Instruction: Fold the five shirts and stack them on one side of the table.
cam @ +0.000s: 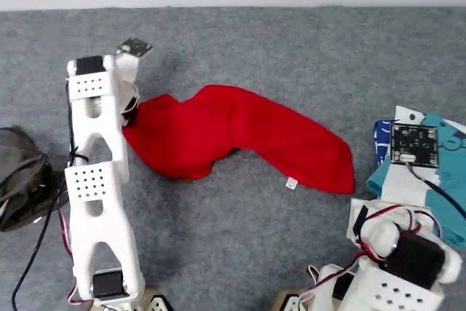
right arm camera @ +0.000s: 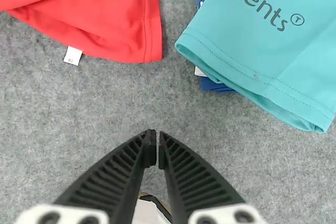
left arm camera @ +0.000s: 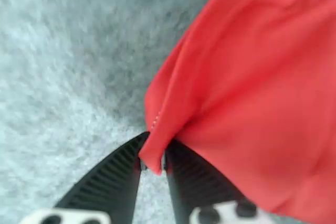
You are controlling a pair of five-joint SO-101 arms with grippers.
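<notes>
Red shirt (cam: 240,140): 1 pc, unfolded, lying crumpled in a long slanting band across the middle of the grey surface (cam: 291,56). One end is bunched beside the left arm; the opp. end reaches toward the right arm, w/ a small white tag (cam: 291,183) at its hem lying on the surface. Status of left gripper (left arm camera: 152,161): clenched on an edge of the red shirt, cloth pinched betw. the two black ribbed fingers (left arm camera: 115,177), rest of the fabric spreading away from the tips over the surface. Status of right gripper (right arm camera: 157,148): pressed closed w/ nothing betw. the tips, over bare surface, near but apart from both the red shirt's hem and the teal shirt (right arm camera: 262,40). The teal shirt: 1 pc, dark print on top, appears folded, at the surface edge on the right arm's side; lies on a blue-and-white item (right arm camera: 207,80) and covers most of it; just beside the red shirt's end, a narrow strip of surface betw. them. Dark garment (cam: 22,180): 1 heap, grey-olive, at the surface edge on the left arm's side, well apart from the red shirt.
</notes>
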